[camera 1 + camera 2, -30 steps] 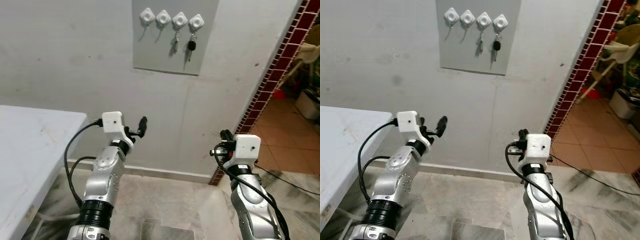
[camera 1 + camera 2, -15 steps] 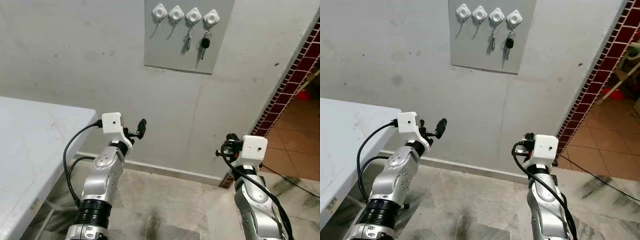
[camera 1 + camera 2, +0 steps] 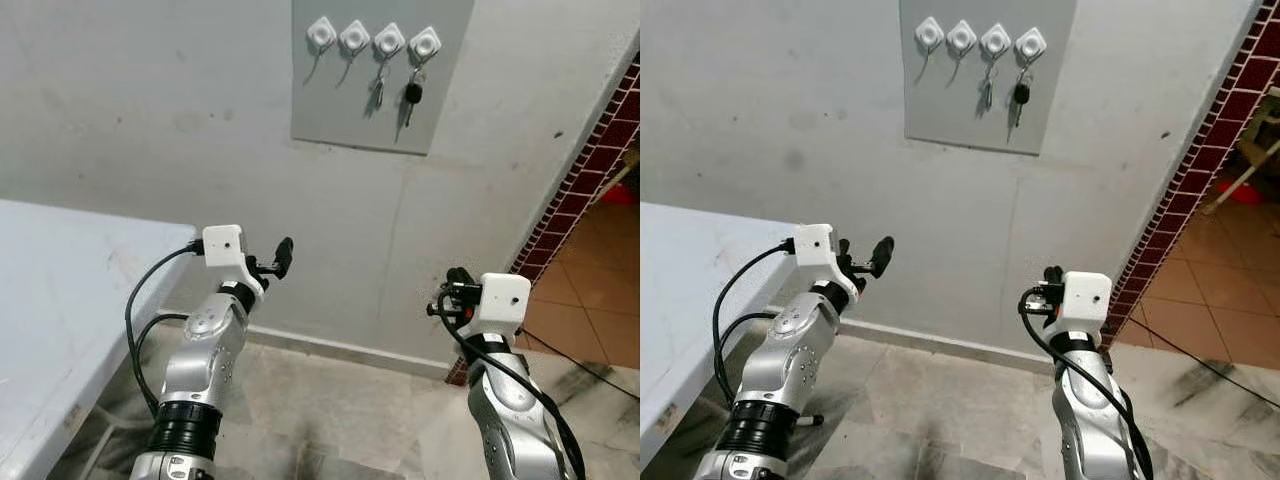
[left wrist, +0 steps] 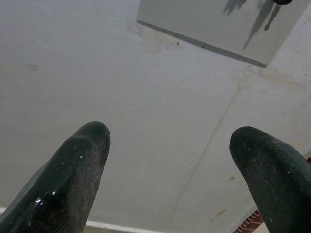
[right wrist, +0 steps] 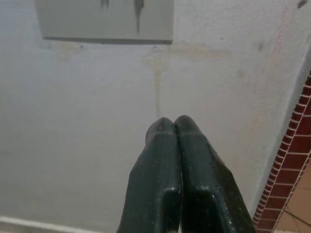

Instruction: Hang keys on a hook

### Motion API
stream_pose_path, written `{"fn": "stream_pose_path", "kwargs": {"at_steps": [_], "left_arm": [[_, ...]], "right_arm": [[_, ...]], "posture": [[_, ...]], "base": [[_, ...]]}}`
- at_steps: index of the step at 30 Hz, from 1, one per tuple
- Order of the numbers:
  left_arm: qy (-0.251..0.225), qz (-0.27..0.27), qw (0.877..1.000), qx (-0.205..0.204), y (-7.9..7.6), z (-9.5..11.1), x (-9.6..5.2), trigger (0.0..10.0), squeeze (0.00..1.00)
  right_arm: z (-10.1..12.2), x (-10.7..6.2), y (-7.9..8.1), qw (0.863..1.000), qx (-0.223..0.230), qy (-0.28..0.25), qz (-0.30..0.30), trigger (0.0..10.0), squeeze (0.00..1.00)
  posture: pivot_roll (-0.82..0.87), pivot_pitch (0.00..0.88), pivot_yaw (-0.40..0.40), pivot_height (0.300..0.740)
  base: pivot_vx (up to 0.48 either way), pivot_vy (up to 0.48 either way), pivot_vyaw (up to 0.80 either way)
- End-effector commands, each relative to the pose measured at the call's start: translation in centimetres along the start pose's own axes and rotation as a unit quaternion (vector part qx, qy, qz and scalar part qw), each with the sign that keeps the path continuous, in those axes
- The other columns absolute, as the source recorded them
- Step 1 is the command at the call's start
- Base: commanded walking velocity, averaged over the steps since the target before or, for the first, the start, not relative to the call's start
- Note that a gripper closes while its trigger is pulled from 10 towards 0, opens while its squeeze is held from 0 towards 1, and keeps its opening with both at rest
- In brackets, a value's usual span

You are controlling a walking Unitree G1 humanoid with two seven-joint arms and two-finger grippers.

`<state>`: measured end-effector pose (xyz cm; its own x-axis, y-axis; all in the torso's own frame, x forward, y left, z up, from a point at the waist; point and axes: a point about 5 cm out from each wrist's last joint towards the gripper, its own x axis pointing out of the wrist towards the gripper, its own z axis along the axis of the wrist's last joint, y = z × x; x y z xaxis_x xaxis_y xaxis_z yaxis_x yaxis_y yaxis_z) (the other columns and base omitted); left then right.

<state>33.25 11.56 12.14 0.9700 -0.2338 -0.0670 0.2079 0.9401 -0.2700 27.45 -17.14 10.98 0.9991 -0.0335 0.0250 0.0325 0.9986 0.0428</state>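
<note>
Wall: we face a pale grey wall (image 3: 150, 120), with a red-tiled edge (image 3: 580, 180) running down on the far right.
Table: a white table (image 3: 60, 290) sits near us on the left, and we make out no keys on the part we see.
Panel: a grey panel (image 3: 440, 110) is mounted high on the wall, up and right of centre.
Left gripper: our left gripper (image 4: 170, 160) is raised on the left, well below the panel, fingers spread wide and carrying nothing.
Right gripper: our right gripper (image 5: 176, 127) is held low on the right, fingers pressed flat together with nothing between them.
Hooks: four white hooks (image 3: 372, 39) line the top of the panel; the two on the left look bare.
Keys: a silver key (image 3: 379, 88) hangs from the third hook, and a black-headed key (image 3: 411, 94) from the rightmost.
Progress: by our reckoning the hanging has not begun yet; keys are on hooks and neither gripper carries any.
Left to do: go on to the panel, take keys and hang them on a hook.
</note>
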Motion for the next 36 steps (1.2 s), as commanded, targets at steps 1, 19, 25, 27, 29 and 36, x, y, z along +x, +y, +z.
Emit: {"fn": "stream_pose_path", "kwargs": {"at_steps": [1,19,25,27,29,36], "left_arm": [[0.003,-0.002,1.0,0.0,0.02,0.09,-0.08,10.0,0.0],[0.005,-0.003,1.0,-0.003,-0.17,-0.1,-0.22,10.0,0.0],[0.007,-0.005,1.0,-0.003,-0.24,-0.16,-0.26,10.0,0.0],[0.007,-0.005,1.0,-0.003,-0.25,-0.17,-0.27,10.0,0.0],[0.007,-0.005,1.0,-0.003,-0.26,-0.18,-0.27,10.0,0.0],[0.008,-0.004,1.0,-0.006,-0.3,-0.2,-0.26,10.0,0.0]], "right_arm": [[0.63,0.06,0.53,1.0,0.003,-0.014,0.015,10.0,0.0],[0.66,-0.12,0.71,1.0,0.002,-0.014,0.027,10.0,0.0],[0.64,-0.24,0.72,0.999,0.001,-0.013,0.029,10.0,0.0],[0.64,-0.29,0.73,1.0,-0.001,-0.013,0.029,10.0,0.0],[0.65,-0.3,0.72,1.0,-0.001,-0.013,0.028,10.0,0.0],[0.66,-0.37,0.7,1.0,-0.001,-0.012,0.029,10.0,0.0]], "posture": [[0.04,0.0,-0.029,0.74],[0.04,0.0,-0.035,0.74],[0.04,0.0,-0.036,0.74],[0.03,0.0,-0.036,0.74],[0.03,0.0,-0.036,0.74],[0.03,0.0,-0.036,0.74]], "base": [[0.341,0.0,0.0],[0.341,0.0,0.0],[0.34,0.0,0.0],[0.343,0.0,0.0],[0.341,0.0,0.0],[0.341,0.0,0.0]]}}
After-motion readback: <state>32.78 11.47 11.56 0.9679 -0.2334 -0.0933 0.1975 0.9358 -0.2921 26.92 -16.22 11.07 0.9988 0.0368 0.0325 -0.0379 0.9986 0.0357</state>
